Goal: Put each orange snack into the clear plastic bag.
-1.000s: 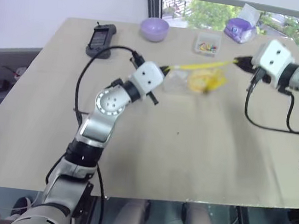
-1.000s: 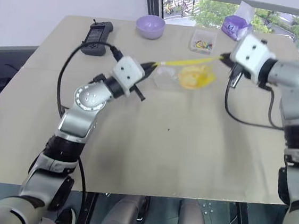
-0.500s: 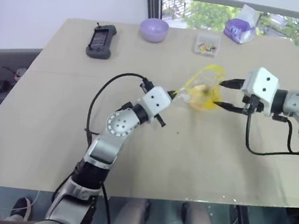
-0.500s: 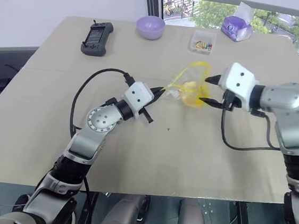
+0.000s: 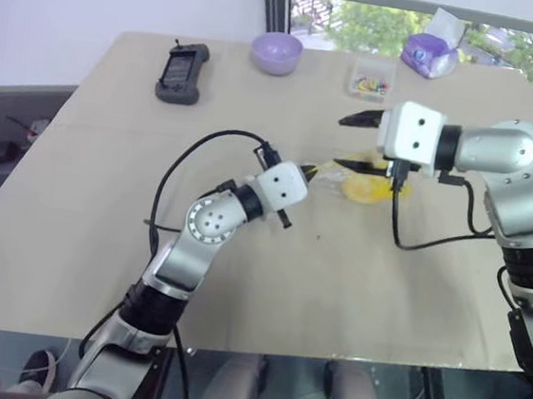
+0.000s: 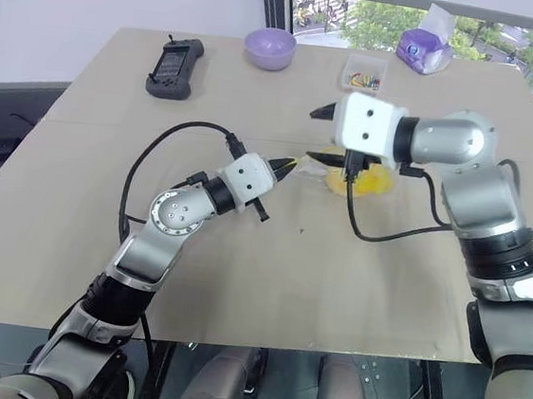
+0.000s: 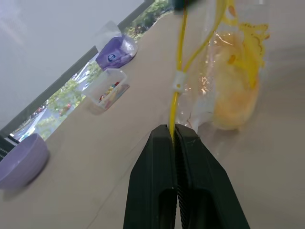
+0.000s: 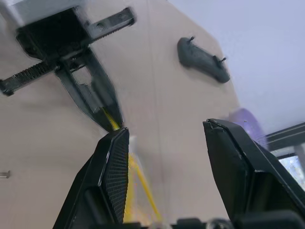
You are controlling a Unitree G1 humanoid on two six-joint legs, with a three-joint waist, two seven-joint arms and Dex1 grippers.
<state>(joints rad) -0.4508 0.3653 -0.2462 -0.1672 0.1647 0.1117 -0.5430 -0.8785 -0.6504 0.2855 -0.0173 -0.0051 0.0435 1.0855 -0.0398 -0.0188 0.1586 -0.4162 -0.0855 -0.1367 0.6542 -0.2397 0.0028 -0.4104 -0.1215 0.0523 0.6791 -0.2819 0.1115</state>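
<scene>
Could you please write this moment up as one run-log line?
left end effector: shut on clear plastic bag seal strip | right end effector: open, above bag | orange snack: inside bag, on table

Near half of the worktop [image 5: 352,294] is bare, free to pass. Mid-worktop is crowded: left end effector [image 5: 313,173] pinched on the yellow seal strip of the clear plastic bag [image 5: 364,183], right end effector [image 5: 347,139] with fingers spread just above it, and both arms angle in from either side. Black cable [image 5: 179,167] loops off the left forearm. Far edge holds a black controller [image 5: 181,71], purple bowl [image 5: 275,52], small clear box [image 5: 371,79] and purple pack [image 5: 428,53], with gaps between them.
</scene>
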